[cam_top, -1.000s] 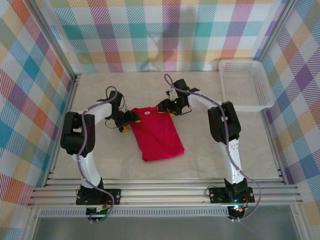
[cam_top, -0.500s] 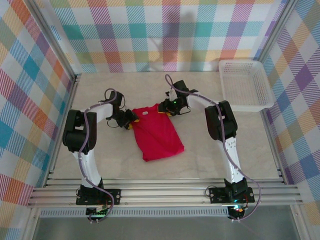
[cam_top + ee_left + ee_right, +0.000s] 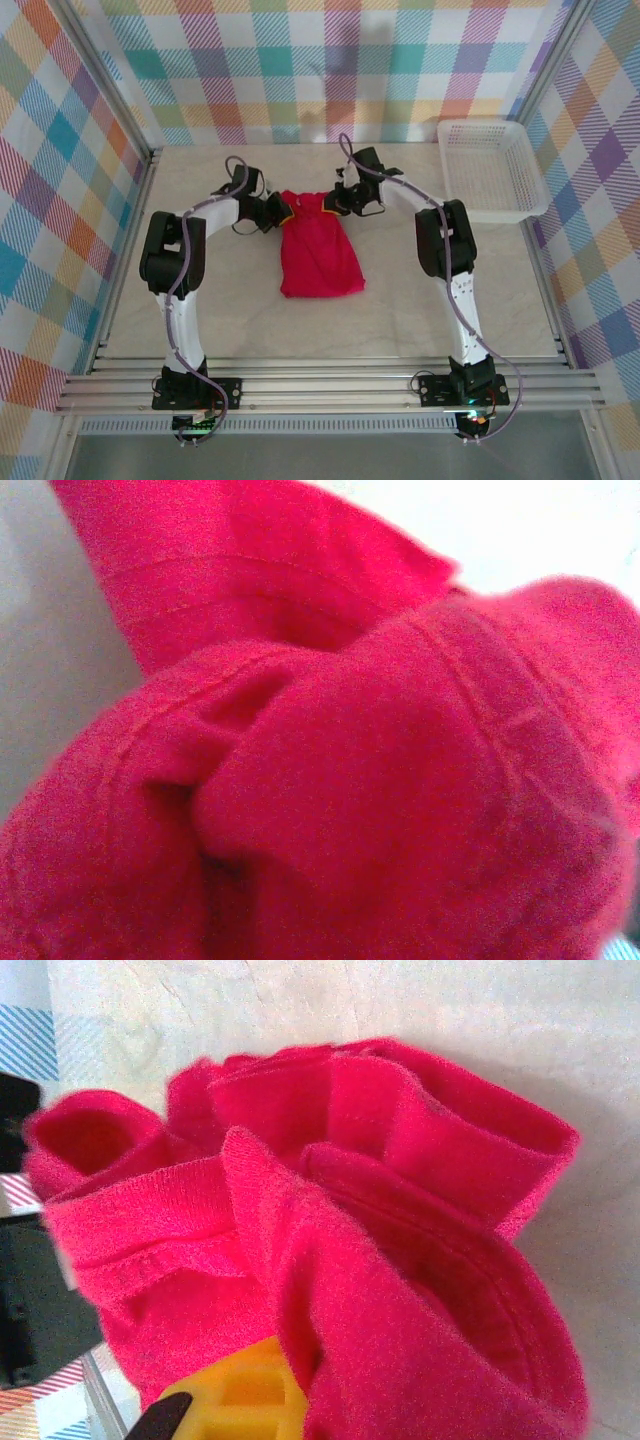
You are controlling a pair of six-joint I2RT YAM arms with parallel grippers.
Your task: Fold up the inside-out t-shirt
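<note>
The left jaws are pinched tight on the upper left corner of the t-shirt [image 3: 320,255], and the right jaws are pinched tight on its upper right corner, with a short stretch of the top edge bunched and puckered between them. From the right wrist, a yellow pad [image 3: 240,1395] of one finger pokes out from under a thick wad of red cloth [image 3: 400,1260], which rises over it in several ruffled folds showing a ribbed hem and a line of stitching. From the left wrist the red fabric [image 3: 380,780] sits hard up against the lens, blurred, with two seams curving across a rounded bulge and a flatter flap behind it. From above, the t-shirt lies near the middle of the worktop [image 3: 450,300], somewhat toward the far side. It is narrow at the gathered top and widens to a straight lower edge toward the arm bases, and its surface is fairly smooth below the pinch. A pale fleck [image 3: 303,203] at the top edge may be a neck tag, but it is too small to read. The left arm [image 3: 170,260] and right arm [image 3: 445,240] both reach inward from their bases, elbows out, wrists nearly facing each other across the top of the cloth. Well off to the far right stands a white mesh basket [image 3: 490,170], apart from the cloth and both arms. Pastel plaid walls [image 3: 300,60] close in the space, and a metal rail [image 3: 330,385] runs along the near edge.
</note>
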